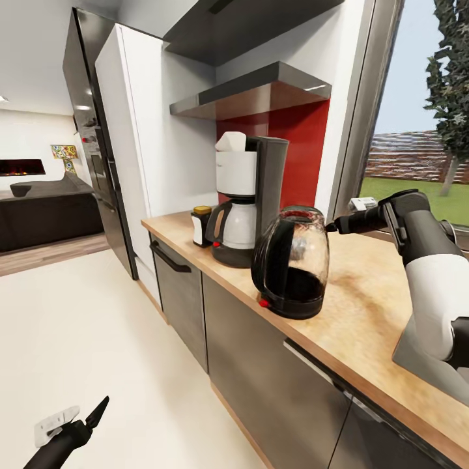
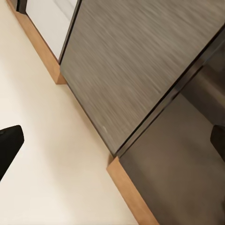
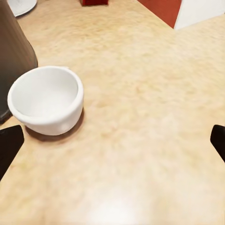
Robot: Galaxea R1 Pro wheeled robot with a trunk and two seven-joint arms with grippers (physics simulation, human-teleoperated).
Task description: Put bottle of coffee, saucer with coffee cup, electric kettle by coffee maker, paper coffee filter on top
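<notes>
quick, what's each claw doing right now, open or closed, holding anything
Left claw: open, holding nothing, hanging low over the floor.
Right claw: open, holding nothing, over the kitchen countertop near the coffee cup.

Coffee cup (image 3: 46,100) upright on tabletop (image 3: 140,93), empty, just beside a dark appliance wall (image 3: 14,51). Right gripper (image 3: 112,140) fingertips spread wide apart above bare wood, beside the cup, holding nothing.

Cream floor (image 1: 78,326), red backsplash (image 1: 306,143), garden window (image 1: 417,130), dark sofa (image 1: 45,208).
</notes>
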